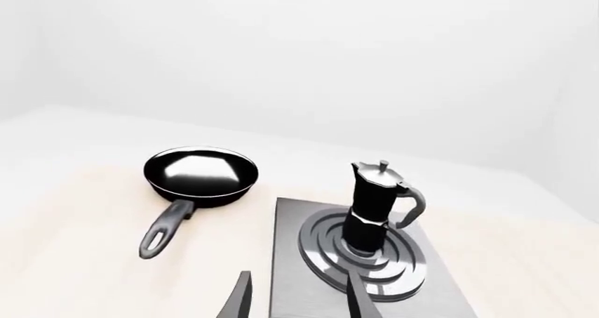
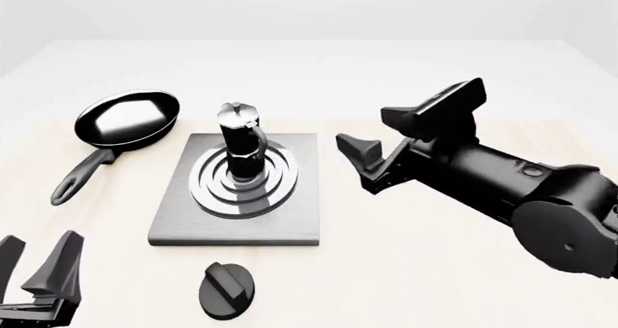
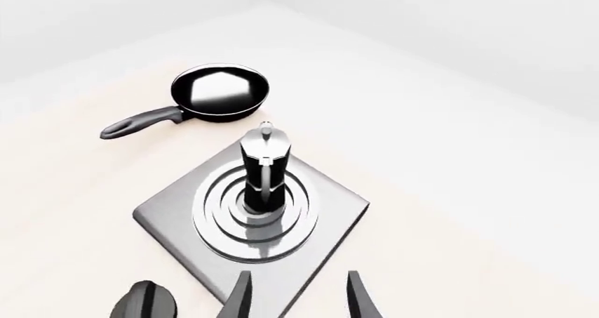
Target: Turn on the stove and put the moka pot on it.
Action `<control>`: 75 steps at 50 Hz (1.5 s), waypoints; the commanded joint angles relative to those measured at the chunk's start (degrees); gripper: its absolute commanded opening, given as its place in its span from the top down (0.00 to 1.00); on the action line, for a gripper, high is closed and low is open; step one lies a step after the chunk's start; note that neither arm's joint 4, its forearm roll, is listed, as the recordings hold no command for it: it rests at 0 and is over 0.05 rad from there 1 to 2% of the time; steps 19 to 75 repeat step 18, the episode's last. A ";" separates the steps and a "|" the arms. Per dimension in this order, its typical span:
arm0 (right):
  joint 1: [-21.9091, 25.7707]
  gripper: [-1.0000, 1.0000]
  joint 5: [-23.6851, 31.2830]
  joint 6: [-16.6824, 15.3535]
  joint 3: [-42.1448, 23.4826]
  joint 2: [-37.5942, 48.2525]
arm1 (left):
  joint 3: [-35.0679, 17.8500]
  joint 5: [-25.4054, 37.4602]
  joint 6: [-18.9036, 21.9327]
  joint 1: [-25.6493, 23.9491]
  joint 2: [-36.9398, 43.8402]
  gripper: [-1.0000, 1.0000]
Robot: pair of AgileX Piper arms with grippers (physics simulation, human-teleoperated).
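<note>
The moka pot (image 2: pixel 242 141) stands upright on the ring burner of the grey stove (image 2: pixel 299 219). It also shows in the left wrist view (image 1: pixel 377 204) and the right wrist view (image 3: pixel 263 169). The round black knob (image 2: pixel 227 290) lies on the table in front of the stove, also in the right wrist view (image 3: pixel 145 302). My right gripper (image 2: pixel 360 159) is open and empty, just right of the stove. My left gripper (image 2: pixel 37 261) is open and empty at the near left corner, apart from everything.
A black frying pan (image 2: pixel 127 118) lies left of the stove, its handle (image 2: pixel 77 177) pointing toward me. It also shows in the left wrist view (image 1: pixel 200 174) and the right wrist view (image 3: pixel 220 92). The stove (image 1: pixel 290 262) fills the near part of the left wrist view.
</note>
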 commanded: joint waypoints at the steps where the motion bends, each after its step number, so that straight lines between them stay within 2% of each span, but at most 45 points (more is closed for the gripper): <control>1: -2.38 0.00 6.03 -0.39 3.59 -11.44 | -0.08 1.68 0.37 0.09 -2.25 0.00; 18: -5.05 0.00 14.35 -0.89 8.41 -26.59 | -0.17 2.30 0.49 -0.10 -3.28 0.00; 75: -5.05 0.00 14.35 -0.89 8.41 -26.59 | -0.17 2.30 0.49 -0.10 -3.28 0.00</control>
